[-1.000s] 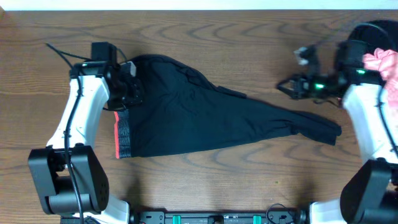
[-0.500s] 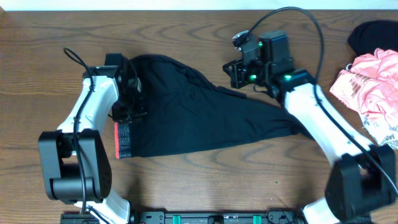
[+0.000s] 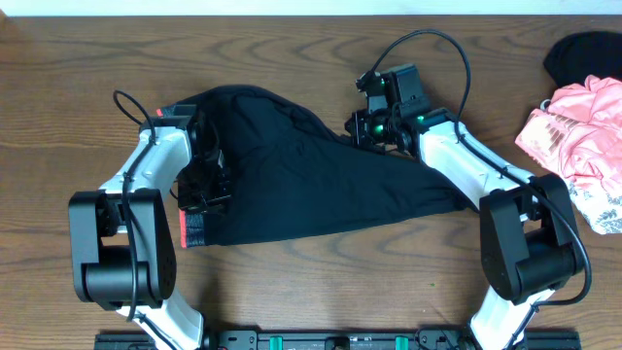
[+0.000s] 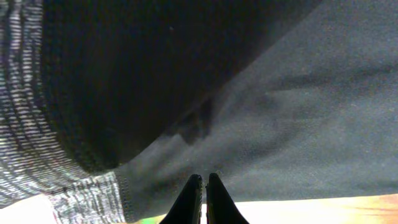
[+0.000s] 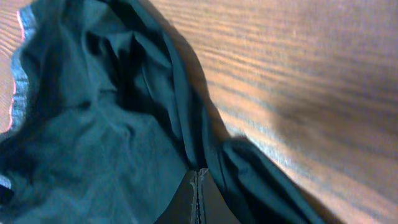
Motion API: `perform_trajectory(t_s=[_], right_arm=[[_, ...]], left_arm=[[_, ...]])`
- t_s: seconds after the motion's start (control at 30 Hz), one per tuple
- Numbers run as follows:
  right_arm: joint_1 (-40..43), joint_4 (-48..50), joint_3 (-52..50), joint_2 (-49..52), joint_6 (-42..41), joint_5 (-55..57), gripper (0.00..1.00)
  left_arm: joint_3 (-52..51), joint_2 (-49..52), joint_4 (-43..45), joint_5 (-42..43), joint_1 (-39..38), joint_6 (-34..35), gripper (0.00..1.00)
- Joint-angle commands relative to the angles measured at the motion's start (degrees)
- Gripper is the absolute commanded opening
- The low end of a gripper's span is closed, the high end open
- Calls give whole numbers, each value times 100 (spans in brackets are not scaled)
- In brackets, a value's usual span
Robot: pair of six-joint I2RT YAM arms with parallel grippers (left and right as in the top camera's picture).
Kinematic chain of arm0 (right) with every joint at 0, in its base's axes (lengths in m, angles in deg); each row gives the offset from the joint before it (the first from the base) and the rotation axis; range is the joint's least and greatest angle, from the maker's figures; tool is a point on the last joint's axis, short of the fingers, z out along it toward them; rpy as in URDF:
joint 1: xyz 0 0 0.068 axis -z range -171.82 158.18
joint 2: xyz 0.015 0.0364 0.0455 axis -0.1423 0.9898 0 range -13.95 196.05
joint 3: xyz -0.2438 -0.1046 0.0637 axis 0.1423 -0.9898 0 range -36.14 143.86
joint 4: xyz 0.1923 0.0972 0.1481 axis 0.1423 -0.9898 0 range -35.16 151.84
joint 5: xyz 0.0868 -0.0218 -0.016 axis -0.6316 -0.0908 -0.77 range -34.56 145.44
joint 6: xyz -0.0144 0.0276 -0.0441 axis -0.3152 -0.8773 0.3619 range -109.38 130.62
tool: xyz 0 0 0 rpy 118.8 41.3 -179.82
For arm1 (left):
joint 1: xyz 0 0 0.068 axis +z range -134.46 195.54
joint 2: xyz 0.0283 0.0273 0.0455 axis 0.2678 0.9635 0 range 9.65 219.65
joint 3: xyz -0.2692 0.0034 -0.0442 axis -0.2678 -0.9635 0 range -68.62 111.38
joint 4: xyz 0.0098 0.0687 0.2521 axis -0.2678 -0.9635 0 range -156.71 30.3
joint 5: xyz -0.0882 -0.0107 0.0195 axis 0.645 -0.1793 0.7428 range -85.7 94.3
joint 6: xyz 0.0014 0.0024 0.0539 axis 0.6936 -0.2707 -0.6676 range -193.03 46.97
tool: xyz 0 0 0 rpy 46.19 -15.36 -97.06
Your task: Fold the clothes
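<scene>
Lying flat across the middle of the table [image 3: 311, 292], black leggings [image 3: 292, 185] point their waistband toward its left edge. Left pincer [image 4: 204, 182] and right pincer [image 5: 198, 173], both pressed together, are near waistband end and mid upper edge, likely readying a fold.

Glossy white shells cover the left arm [image 3: 146, 170] and right arm [image 3: 457, 160], with black joints. A black cable [image 3: 432, 32] loops off the right arm, and green lights [image 3: 374, 123] glow on it. The left pincer [image 4: 203, 178] is slim and black.

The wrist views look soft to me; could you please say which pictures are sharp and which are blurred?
Overhead: sharp and evenly lit, leggings almost featureless black. Left wrist: very close, fabric soft, waistband stripes blurred. Right wrist: wood grain of the table smeared, folds soft.
</scene>
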State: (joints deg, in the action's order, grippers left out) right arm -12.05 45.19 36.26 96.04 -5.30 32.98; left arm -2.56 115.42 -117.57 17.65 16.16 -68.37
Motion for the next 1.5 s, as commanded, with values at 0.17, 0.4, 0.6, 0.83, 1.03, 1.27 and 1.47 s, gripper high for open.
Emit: perform_trajectory(t_s=[0.17,0.4,0.6,0.83,1.03,1.27,1.47], right_arm=[[-55,-70,2,459,-254,-382,1],[-63,-448,2,774,-240,-588,1],[-76,-586,2,778,-227,-586,1],[-72,-232,2,778,-339,-457,1],[-70,13,2,778,-529,-358,1],[-103,-216,2,793,-529,245,1],[-85,-496,2,1075,-503,549,1]], left_arm=[[0,22,-15,-103,-7,52,6],[0,22,28,-101,-7,52,6],[0,22,31,-101,-7,52,6],[0,22,24,-101,-7,52,6],[0,22,24,-98,-7,52,6],[0,22,24,-98,-7,52,6],[0,22,22,-96,-7,52,6]])
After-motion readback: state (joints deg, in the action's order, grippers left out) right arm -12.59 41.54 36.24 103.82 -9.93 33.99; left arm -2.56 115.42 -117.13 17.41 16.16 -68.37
